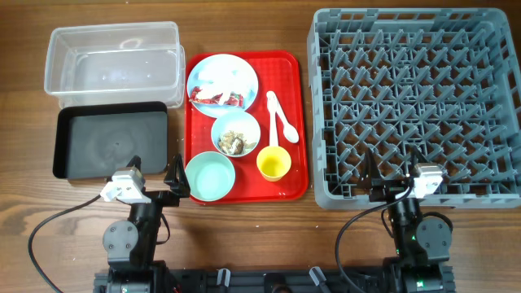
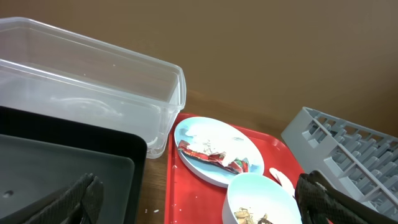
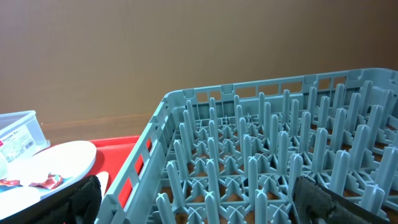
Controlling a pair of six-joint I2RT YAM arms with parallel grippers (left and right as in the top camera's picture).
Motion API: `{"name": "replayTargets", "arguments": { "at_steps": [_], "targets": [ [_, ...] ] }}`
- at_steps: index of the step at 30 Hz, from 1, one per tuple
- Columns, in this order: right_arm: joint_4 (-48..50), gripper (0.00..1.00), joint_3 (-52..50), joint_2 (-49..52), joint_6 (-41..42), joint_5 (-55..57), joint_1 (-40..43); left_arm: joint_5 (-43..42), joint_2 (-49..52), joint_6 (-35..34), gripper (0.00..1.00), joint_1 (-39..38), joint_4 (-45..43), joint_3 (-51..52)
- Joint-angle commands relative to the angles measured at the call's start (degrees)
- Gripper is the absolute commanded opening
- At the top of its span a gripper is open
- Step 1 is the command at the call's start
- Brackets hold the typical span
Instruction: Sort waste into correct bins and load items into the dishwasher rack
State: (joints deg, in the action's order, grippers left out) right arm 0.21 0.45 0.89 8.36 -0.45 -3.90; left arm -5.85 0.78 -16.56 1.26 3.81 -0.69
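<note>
On the red tray (image 1: 297, 122) sit a pale blue plate (image 1: 222, 79) with crumpled white paper and a red-and-white wrapper (image 1: 218, 100), a bowl with beige food scraps (image 1: 235, 134), an empty mint bowl (image 1: 210, 176), a yellow cup (image 1: 273, 163) and two white spoons (image 1: 280, 115). The clear tub (image 1: 112, 59) and black tray (image 1: 111, 141) lie left. The grey rack (image 1: 417, 104) stands right. My left gripper (image 1: 154, 177) is open and empty by the black tray's near edge; its view shows the plate (image 2: 205, 140) and scraps bowl (image 2: 258, 199). My right gripper (image 1: 392, 179) is open and empty at the rack's near edge (image 3: 249, 162).
Bare wooden table lies in front of the trays and rack, where both arm bases and their cables sit. A narrow gap of table separates the red tray from the rack.
</note>
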Motion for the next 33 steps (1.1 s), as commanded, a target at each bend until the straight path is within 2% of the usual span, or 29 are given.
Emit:
{"name": "replayTargets", "arguments": {
  "at_steps": [1, 18, 22, 23, 26, 29, 33],
  "targets": [
    [0.1, 0.99, -0.2, 0.2, 0.8, -1.0, 0.2, 0.5, -0.3, 1.3, 1.0, 0.4, 0.2, 0.3],
    [0.2, 1.0, -0.2, 0.2, 1.2, -1.2, 0.2, 0.5, -0.3, 1.3, 1.0, 0.4, 0.2, 0.3],
    [0.2, 1.0, -0.2, 0.2, 14.2, -1.2, 0.2, -0.3, -0.3, 1.1, 1.0, 0.4, 0.1, 0.3],
    [0.2, 1.0, -0.2, 0.2, 14.3, -1.2, 0.2, -0.7, -0.3, 1.1, 1.0, 0.4, 0.0, 0.3],
    [0.2, 1.0, -0.2, 0.2, 11.1, -1.6, 0.2, -0.7, -0.3, 1.1, 1.0, 0.4, 0.0, 0.3],
    [2.1, 1.0, -0.1, 0.2, -2.6, -9.0, 0.2, -0.8, -0.3, 1.1, 1.0, 0.4, -0.2, 0.3],
    [7.3, 1.0, 0.3, 0.2, -4.6, -10.2, 0.2, -2.1, -0.2, 1.2, 1.0, 0.4, -0.5, -1.9]
  ]
}}
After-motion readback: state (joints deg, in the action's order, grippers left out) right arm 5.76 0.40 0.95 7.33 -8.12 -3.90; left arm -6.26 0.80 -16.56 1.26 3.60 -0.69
